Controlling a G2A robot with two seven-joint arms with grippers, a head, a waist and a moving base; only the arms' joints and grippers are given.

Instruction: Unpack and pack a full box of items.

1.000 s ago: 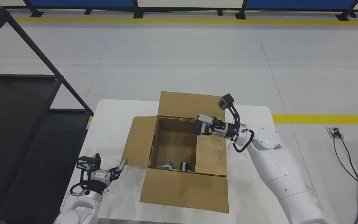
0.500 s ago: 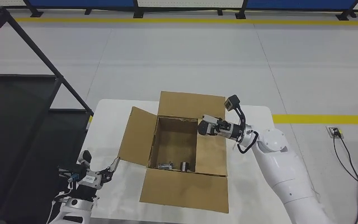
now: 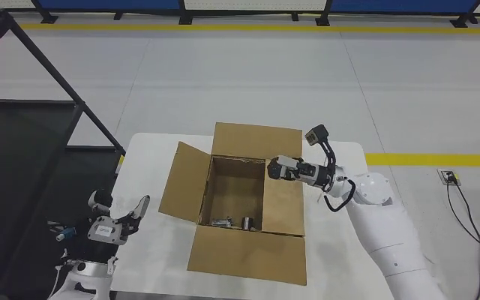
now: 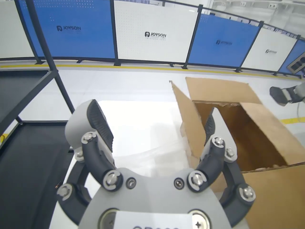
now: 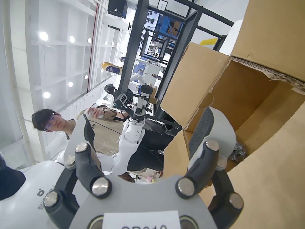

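Observation:
An open cardboard box (image 3: 232, 196) stands mid-table, with its flaps folded out. Several small dark items (image 3: 231, 222) lie at the bottom near its front wall, also seen past the right flap as dark items (image 5: 238, 151). My left gripper (image 3: 118, 212) hovers open and empty at the table's left edge, well clear of the raised left flap (image 3: 180, 184). From its wrist, the left gripper (image 4: 155, 125) faces bare table, with that flap (image 4: 188, 117) off to the right. My right gripper (image 3: 274, 169) hangs open over the far end of the right flap (image 3: 285, 202). The right gripper (image 5: 145, 129) holds nothing.
The white table (image 3: 150, 161) has bare room left of the box and a narrow strip on the right (image 3: 337, 225). A black metal rack (image 3: 45, 165) stands close to the table's left side. The front flap (image 3: 247, 255) covers the table's near middle.
My left gripper has pulled back leftward from the box toward the table's edge. The left flap has tilted upward. My right gripper has drawn back slightly to the right.

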